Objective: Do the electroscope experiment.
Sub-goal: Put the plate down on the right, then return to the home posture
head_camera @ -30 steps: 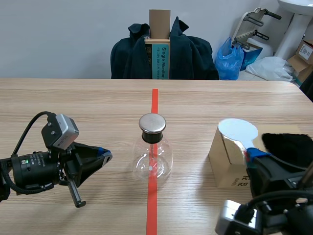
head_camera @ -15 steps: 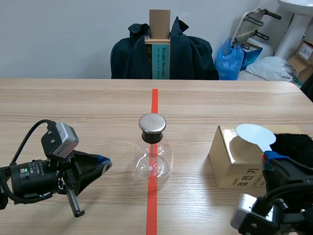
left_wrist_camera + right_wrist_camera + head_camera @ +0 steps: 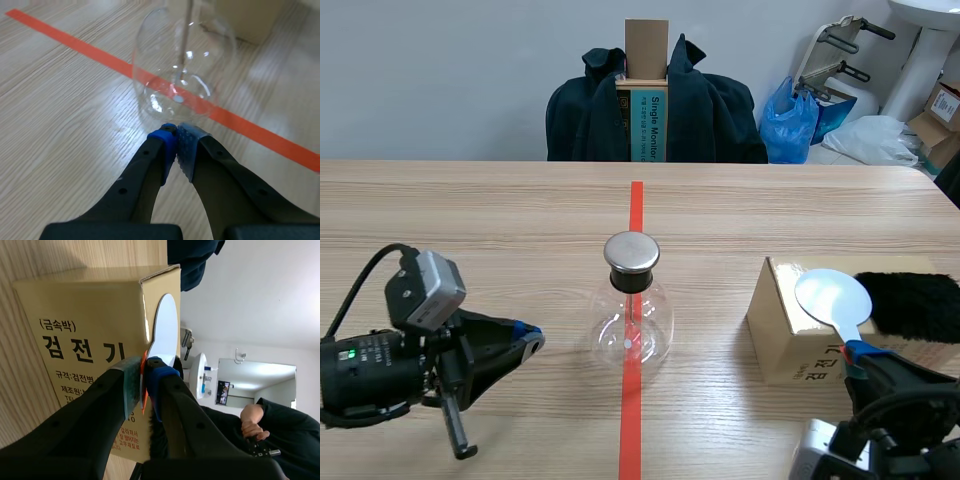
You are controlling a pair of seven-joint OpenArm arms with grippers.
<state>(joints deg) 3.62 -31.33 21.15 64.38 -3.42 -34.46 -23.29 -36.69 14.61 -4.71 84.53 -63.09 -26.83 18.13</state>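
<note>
Your R gripper (image 3: 142, 372) is clamped on the thin orange-red handle of a white paddle (image 3: 164, 327). The pads press it from both sides, w/ the round white blade sticking out past the fingertips. In the scene view the R gripper (image 3: 860, 352) sits low at the near right corner of the table (image 3: 470, 220). The paddle (image 3: 832, 297) rises in front of the near part of a tan cardboard box (image 3: 775, 300). Can't tell if the blade touches the box. The wrist cam shows the box (image 3: 80, 315) just beside the fingers, its printed side w/ black lettering facing the gripper, and a top flap edge right next to the blade. A black fur pad (image 3: 915, 305) lies on the box's right part, just beside the blade.

Your L gripper (image 3: 175, 131) is closed on nothing: its blue and grey pads meet. The tips point at the glass flask (image 3: 182, 65), near it but apart. In the scene view the L gripper (image 3: 528, 338) hangs low toward the table's near left corner.

The flask (image 3: 632, 325) is round and clear, w/ a metal cap (image 3: 632, 252) and a thin rod inside. It stands upright mid-table, right on the orange-red tape line (image 3: 636, 210), btwn the two grippers and apart from the box.

Beyond the far edge are a chair draped w/ a dark coat (image 3: 590, 120) and a blue bag (image 3: 790, 120).
</note>
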